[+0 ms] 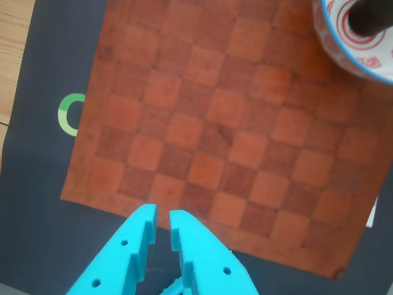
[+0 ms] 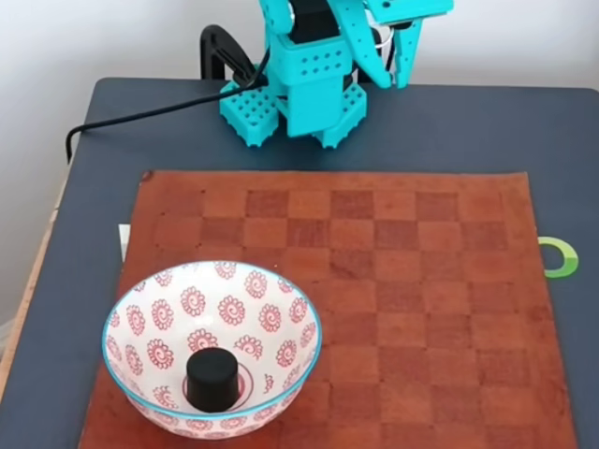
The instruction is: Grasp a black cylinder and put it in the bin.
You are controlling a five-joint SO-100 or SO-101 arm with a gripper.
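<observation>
The black cylinder (image 2: 213, 374) stands upright in the middle of the bin (image 2: 187, 299), a white bowl with a blue rim and red spiral flowers, at the near left of the fixed view. In the other view the bin (image 1: 344, 52) sits at the top right corner with the black cylinder (image 1: 368, 15) inside it. My teal gripper (image 1: 163, 215) enters from the bottom edge, over the border of the mat nearest the arm's base, far from the bin. Its fingers are almost together and hold nothing. The fixed view shows the gripper (image 2: 388, 79) folded back above the arm's base, pointing down.
A brown checkered leather mat (image 2: 374, 281) covers most of the dark table (image 2: 468, 131). The teal arm base (image 2: 299, 103) and a black cable (image 2: 140, 117) are at the far edge. A green ring mark (image 2: 560, 257) lies on the table beside the mat.
</observation>
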